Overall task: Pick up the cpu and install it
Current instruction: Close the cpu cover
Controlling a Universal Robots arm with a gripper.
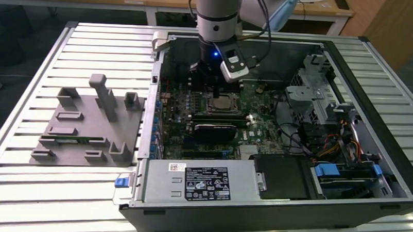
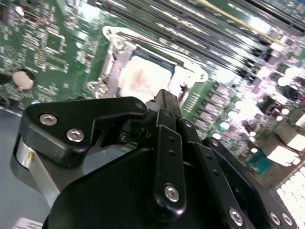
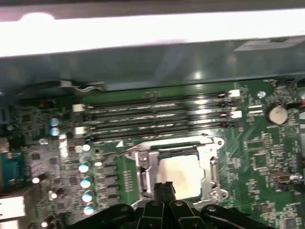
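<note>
cpu (image 3: 180, 172) sits in the motherboard (image 3: 257, 157) socket inside the open pc case (image 1: 272, 216), silver lid up. gripper (image 3: 164, 187) is right over the cpu's edge, fingertips pressed together, holding nothing. grey tray (image 1: 79, 124) well apart, exterior view's left.

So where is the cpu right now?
The cpu lies in the socket frame on the motherboard, beside the memory slots, in both wrist views; the tool hangs close above it.
</note>
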